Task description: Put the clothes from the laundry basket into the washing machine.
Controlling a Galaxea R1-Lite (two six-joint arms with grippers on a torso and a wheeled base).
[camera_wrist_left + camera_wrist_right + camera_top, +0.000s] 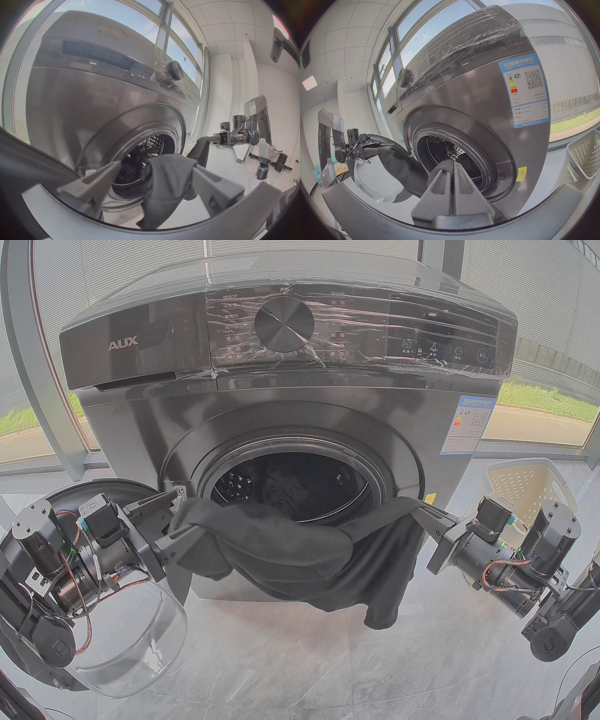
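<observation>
We see black garment [294, 552] stretched across washing machine [350, 409] mouth, sagging below it. Right gripper [420, 509] jaws pinched on one end. Left gripper [186, 514] jaws wide, cloth draped between. Laundry basket [531, 484] right of machine.

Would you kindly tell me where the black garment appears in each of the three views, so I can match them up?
Head view: black garment stretched between left gripper and right gripper, before the drum opening.
Left wrist view: garment draped against one finger of that arm's gripper, running off to the far gripper.
Right wrist view: garment pinched at that arm's fingertips, running off to the far gripper.
Shared landmark: the control dial.
</observation>
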